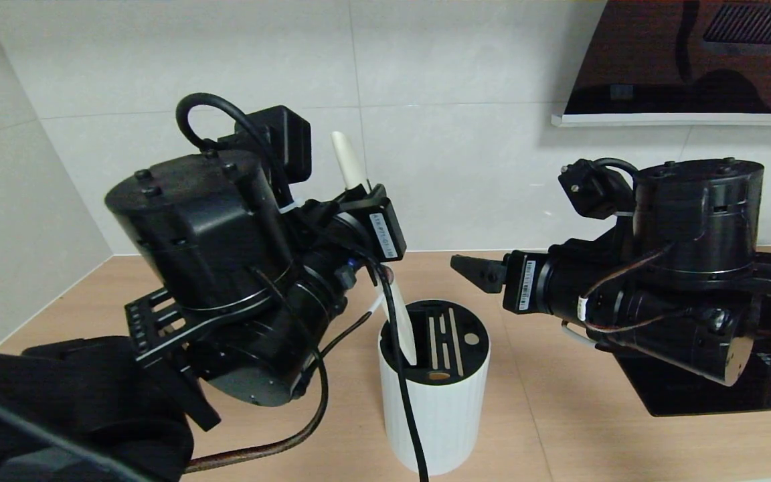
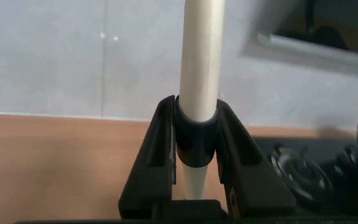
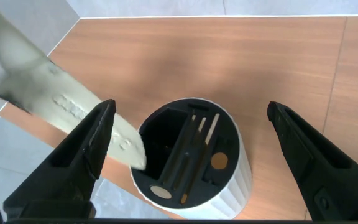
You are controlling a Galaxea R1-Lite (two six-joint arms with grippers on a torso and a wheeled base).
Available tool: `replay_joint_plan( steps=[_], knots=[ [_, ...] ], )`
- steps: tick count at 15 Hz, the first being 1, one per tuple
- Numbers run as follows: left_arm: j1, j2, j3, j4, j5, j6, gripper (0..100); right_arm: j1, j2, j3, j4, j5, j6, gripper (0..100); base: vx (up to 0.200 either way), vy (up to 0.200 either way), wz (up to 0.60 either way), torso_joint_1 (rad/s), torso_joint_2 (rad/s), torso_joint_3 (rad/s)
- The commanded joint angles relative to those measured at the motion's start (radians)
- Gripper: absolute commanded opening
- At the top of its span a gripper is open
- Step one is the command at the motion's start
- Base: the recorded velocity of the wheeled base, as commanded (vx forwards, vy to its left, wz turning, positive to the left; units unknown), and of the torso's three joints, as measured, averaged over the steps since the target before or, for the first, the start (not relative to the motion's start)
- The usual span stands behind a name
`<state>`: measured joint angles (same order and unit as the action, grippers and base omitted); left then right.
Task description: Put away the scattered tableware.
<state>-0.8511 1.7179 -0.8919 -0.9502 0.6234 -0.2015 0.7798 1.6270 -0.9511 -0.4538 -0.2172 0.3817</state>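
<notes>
Wood-look countertop (image 1: pixel 559 415), white tile wall behind, range hood (image 1: pixel 680 67) top right. The white cylindrical holder (image 1: pixel 436 408) stands on the counter between the two arms, black slotted top facing up.

The left gripper (image 2: pixel 196 146) has its jaws clamped on the cream handle of a knife (image 1: pixel 404 335). Handle is up, blade down and slightly tilted, tip at the wide opening on the holder's left side. That near-vertical grip makes sense: the blade can slide in along its own length. The tip looks just inside the rim from the right wrist view, but depth is hard to confirm.

The right gripper (image 3: pixel 188 134) hangs just beside and above the holder, jaws spread wide, holding nothing. My read is it's parked clear but close enough to steady the holder.

Step in hand: inserting the knife. The risk is the blade catching the rim and tipping the holder.
</notes>
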Motion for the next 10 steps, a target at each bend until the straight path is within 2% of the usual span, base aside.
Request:
replay_joint_plan(
  steps=[1,10],
  knots=[
    [-0.005,0.035,0.002,-0.015,-0.001,-0.001,0,0.001,0.004,0.002,0.000,0.001,0.000,100,0.000,0.000,0.00,0.000,0.00,0.000],
    [-0.005,0.106,0.002,-0.033,0.002,-0.006,0,0.001,0.008,0.006,0.000,-0.001,-0.001,100,0.000,0.000,0.00,0.000,0.00,0.000]
  ],
)
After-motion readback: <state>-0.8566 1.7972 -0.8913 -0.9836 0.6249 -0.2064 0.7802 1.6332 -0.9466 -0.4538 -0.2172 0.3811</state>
